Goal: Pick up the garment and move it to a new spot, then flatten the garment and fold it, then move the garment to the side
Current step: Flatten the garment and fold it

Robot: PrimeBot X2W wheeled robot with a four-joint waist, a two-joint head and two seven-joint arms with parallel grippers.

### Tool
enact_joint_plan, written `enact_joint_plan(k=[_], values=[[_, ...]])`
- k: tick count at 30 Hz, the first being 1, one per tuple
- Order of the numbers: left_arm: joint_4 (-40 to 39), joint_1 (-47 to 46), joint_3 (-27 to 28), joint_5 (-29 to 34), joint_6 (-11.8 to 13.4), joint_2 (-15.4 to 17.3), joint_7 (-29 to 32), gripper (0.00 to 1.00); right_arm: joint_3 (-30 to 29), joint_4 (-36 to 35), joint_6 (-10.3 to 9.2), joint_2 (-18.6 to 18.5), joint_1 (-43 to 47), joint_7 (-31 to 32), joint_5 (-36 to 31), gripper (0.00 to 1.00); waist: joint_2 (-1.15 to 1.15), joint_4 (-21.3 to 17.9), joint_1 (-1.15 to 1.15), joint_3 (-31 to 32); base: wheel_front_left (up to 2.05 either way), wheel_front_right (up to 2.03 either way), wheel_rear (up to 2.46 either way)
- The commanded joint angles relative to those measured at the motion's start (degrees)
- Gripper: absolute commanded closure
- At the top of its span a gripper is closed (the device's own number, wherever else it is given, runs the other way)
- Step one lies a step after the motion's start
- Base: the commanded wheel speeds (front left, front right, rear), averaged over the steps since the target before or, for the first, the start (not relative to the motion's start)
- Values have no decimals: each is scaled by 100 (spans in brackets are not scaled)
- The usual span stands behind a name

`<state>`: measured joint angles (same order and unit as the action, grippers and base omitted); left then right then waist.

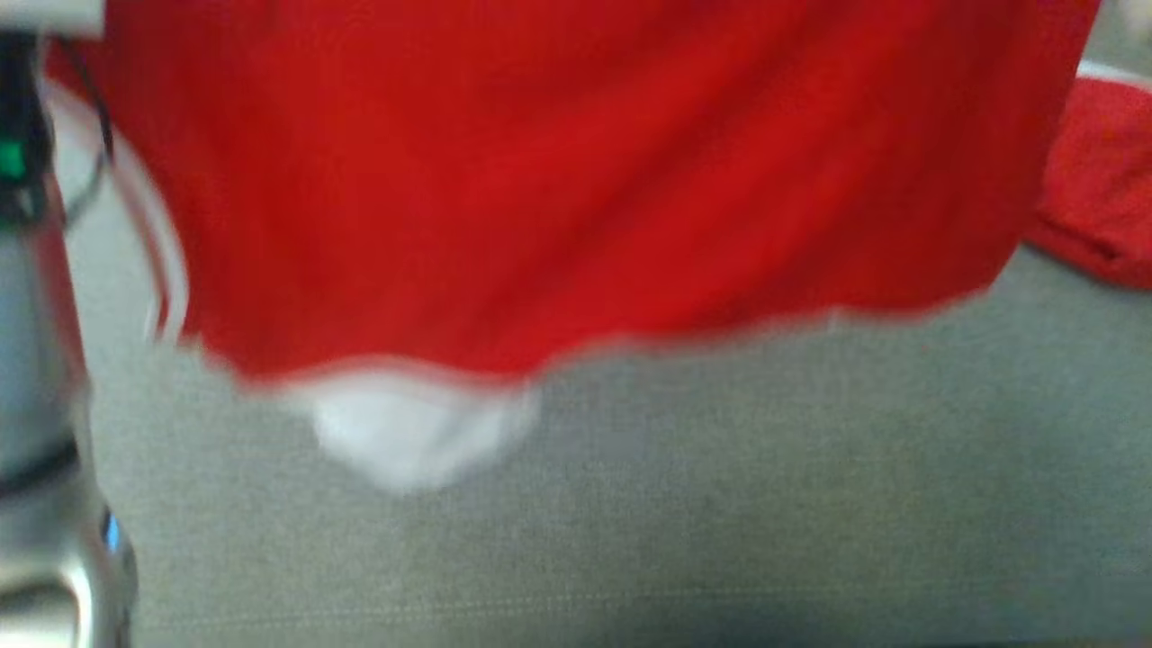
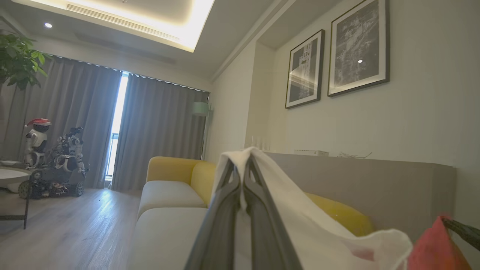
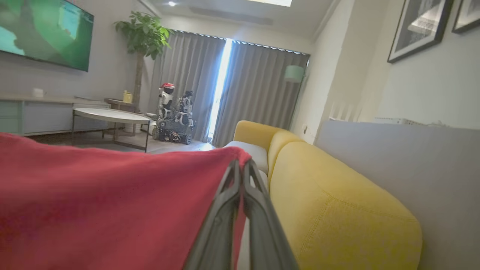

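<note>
Head view, upper frame: soft red garment (image 1: 576,180), white-hemmed, rumpled; left gripper (image 2: 243,168) and right gripper (image 3: 241,168) clamped on its cloth.

Right wrist view: yellow sofa (image 3: 337,202) noted lower right, grey curtains (image 3: 255,97) centre, framed print (image 3: 420,26) upper right, television (image 3: 45,33) upper left.

The sofa seat (image 1: 630,504) is a grey woven cushion that fills the near part of the head view. In the wrist views its pale seat cushions (image 2: 168,228) run away into the room alongside yellow back cushions (image 3: 337,210). At the far right a folded red cloth (image 1: 1102,180) lies on the seat. Whether the blurred hem of the red garment (image 1: 558,180) touches the seat cannot be told.
</note>
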<state>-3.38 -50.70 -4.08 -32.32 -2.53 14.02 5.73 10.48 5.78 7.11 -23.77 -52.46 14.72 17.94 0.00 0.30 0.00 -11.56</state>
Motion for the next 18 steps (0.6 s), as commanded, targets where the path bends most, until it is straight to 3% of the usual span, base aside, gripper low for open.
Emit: enact_joint_plan(k=[1,7,13,18], values=[[383,-708,89,179,-107,229,-255,100,46,250,37,200,-770,-14,-102,100,0,39,0,-614,0,0,0],[2117,-2312,170,457,-132,23,-1530,100,90,2022,37,626,-2466,-963,-844,100,0,96,0,-910,0,0,0],[2861,-2819,-14,504,-297,-162,-1914,100,62,3134,37,844,-2847,-1782,-1106,100,0,175,0,-842,0,0,0],[3044,-2377,-89,543,-359,-352,-2042,100,112,3908,37,966,-2530,-2231,-883,100,0,245,0,-750,0,0,0]])
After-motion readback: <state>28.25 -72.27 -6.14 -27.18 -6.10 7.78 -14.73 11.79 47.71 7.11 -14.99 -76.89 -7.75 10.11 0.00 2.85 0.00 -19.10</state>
